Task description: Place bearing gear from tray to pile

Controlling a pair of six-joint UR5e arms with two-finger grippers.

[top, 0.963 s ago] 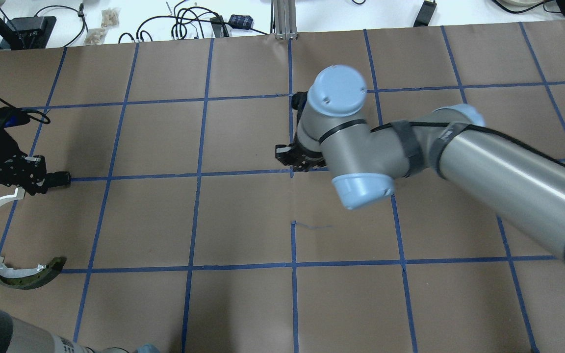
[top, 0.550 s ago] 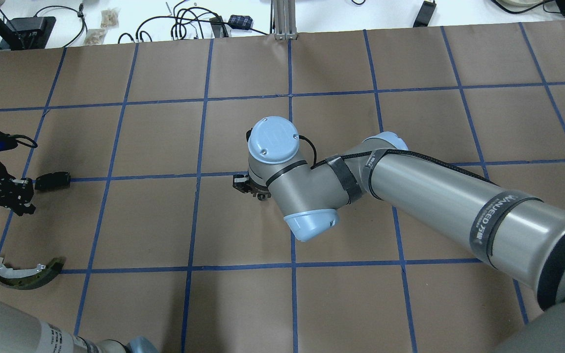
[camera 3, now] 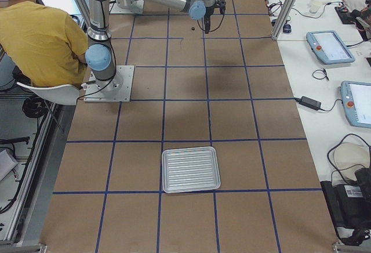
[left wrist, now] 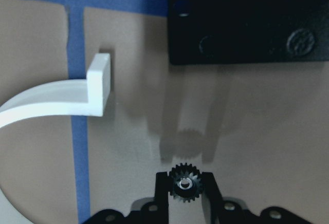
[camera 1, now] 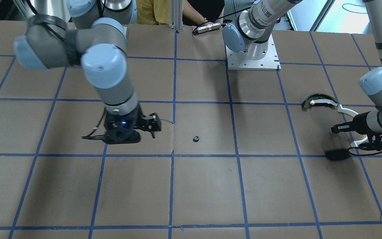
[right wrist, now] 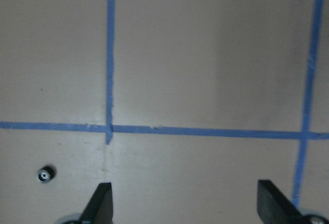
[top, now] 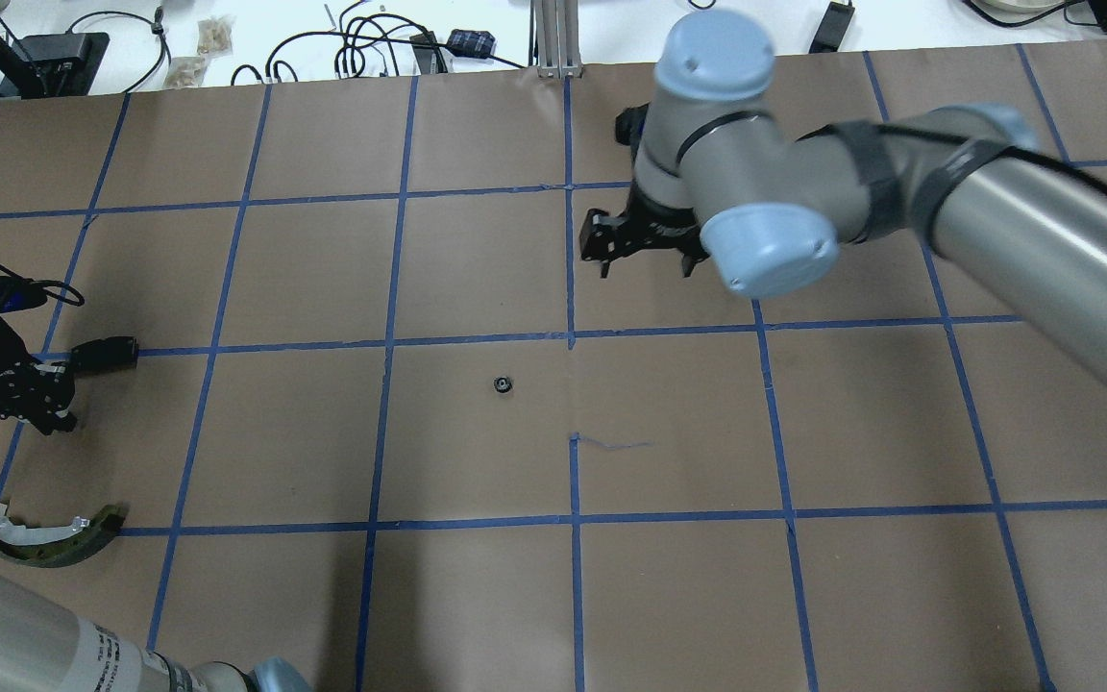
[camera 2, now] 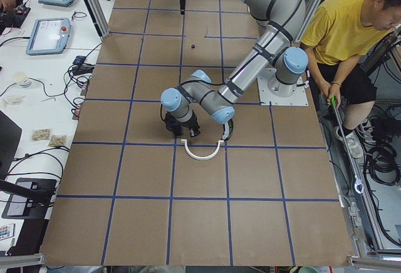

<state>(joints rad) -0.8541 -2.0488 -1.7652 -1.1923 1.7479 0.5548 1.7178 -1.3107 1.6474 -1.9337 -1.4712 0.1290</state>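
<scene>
The bearing gear [left wrist: 186, 184] is pinched between the left gripper's [left wrist: 186, 178] fingers, low over the paper at the pile [top: 54, 544], with the white arc [left wrist: 56, 98] to its left and the black plate [left wrist: 247, 23] beyond. It is best lowered straight and released gently so it cannot roll. A second gear [top: 503, 384] lies mid-table, well apart. The right gripper [top: 645, 261] hangs spread and empty.

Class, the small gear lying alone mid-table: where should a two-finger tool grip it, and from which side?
Grip the gear across its toothed rim, straight down from above: it appears to lie flat, bore upward, so opposite rim sides are reachable.
</scene>
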